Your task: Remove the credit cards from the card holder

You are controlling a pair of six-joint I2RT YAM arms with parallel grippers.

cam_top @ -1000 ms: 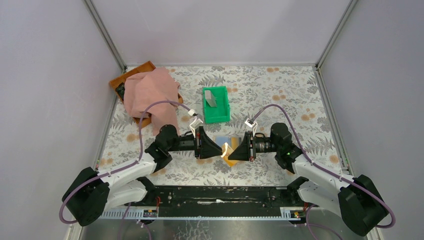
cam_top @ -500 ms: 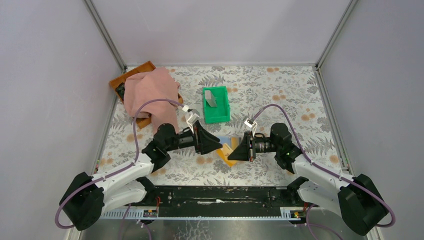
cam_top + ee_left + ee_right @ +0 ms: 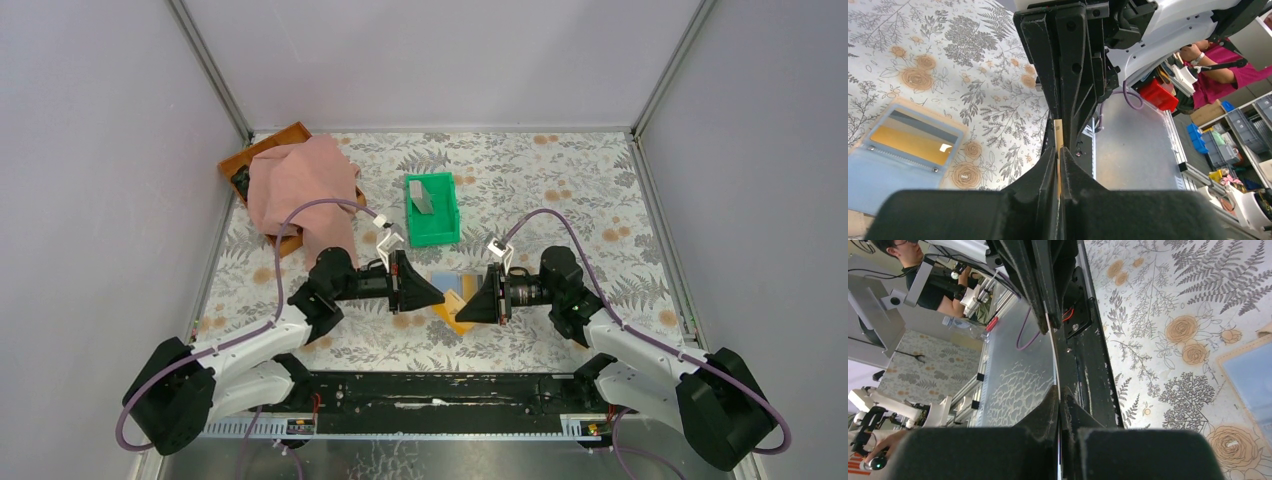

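Observation:
The card holder (image 3: pixel 447 281) lies open on the table between my arms, pale blue inside with a tan rim. In the left wrist view the card holder (image 3: pixel 878 175) shows a yellow card (image 3: pixel 910 142) in its pocket. A yellow credit card (image 3: pixel 455 314) hangs well above the table, near the holder's front edge. My left gripper (image 3: pixel 443 293) is shut on one end of it and my right gripper (image 3: pixel 460 312) on the other. Edge-on, the card (image 3: pixel 1059 131) runs from the left gripper (image 3: pixel 1058 150) toward the right one. In the right wrist view the card (image 3: pixel 1052 345) leaves the right gripper (image 3: pixel 1058 390) as a thin pale line.
A green bin (image 3: pixel 431 210) with a grey card (image 3: pixel 423 198) standing in it sits behind the holder. A pink cloth (image 3: pixel 300 185) drapes over a wooden tray (image 3: pixel 262 152) at the back left. Grey walls close in the table on three sides.
My left gripper opened, swung slightly toward the holder, then came back and shut on the yellow card. The card was bowed a second ago and now looks flat. The right arm held still.

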